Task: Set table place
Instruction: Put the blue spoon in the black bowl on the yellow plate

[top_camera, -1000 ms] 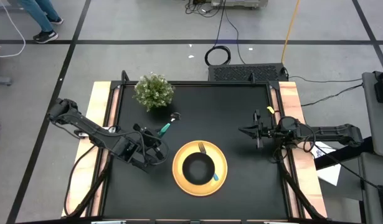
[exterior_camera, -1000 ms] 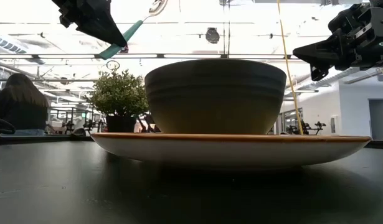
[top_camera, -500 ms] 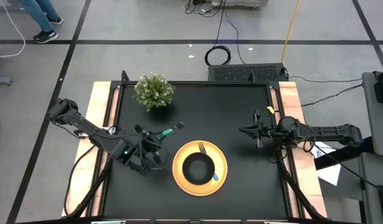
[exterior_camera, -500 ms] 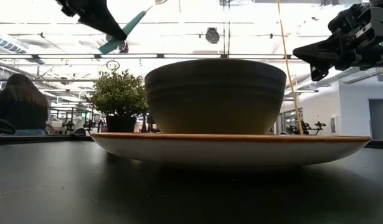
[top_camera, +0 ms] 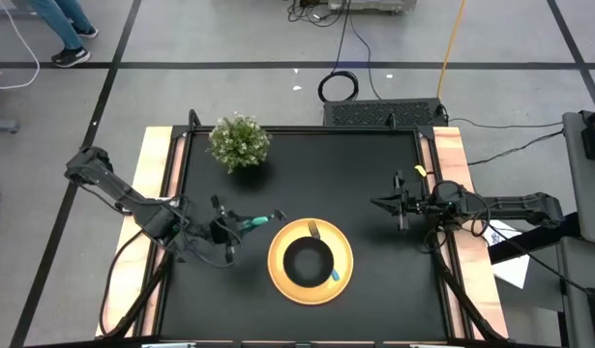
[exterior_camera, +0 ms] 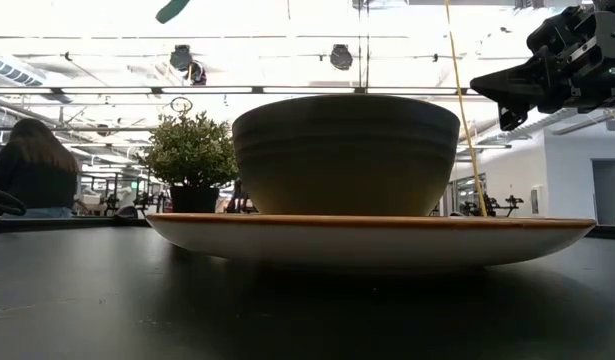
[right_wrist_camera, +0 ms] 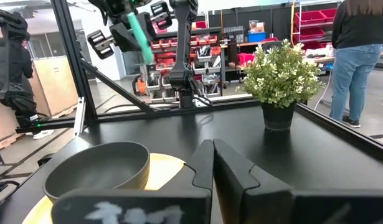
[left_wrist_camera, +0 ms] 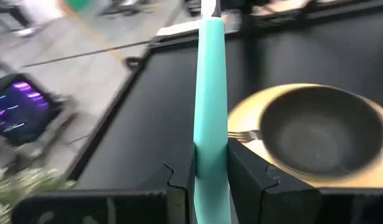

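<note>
The yellow plate [top_camera: 345, 261] lies on the black table [top_camera: 374, 164] with the black bowl [top_camera: 307, 259] on it. A teal-handled fork [top_camera: 313, 230] lies on the plate, partly under the bowl; its tines show in the left wrist view [left_wrist_camera: 241, 134]. My left gripper [top_camera: 237, 226] is left of the plate, above the table, shut on the teal-handled spoon [top_camera: 261, 219]. My right gripper [top_camera: 376, 202] is shut and empty, above the table's right part, right of the plate. My left gripper pinches the spoon's teal handle [left_wrist_camera: 210, 163] between its two fingers, at the handle's free end. The fingers come from the table's left, and the spoon runs on in line with them toward the plate. The spoon is lifted clear, its metal head [top_camera: 278, 214] foremost.
A potted green plant [top_camera: 239, 142] stands at the table's far left. Pale wooden strips [top_camera: 152, 193] line the left and right sides. A person stands beyond the table [exterior_camera: 27, 165], behind the plant in the right wrist view [right_wrist_camera: 359, 50].
My left gripper has drawn back toward the table's left edge and gone up, out of the low view. It has turned, so the spoon's head has swung from pointing at the far edge to pointing right, toward the plate. It stays shut on the handle.
</note>
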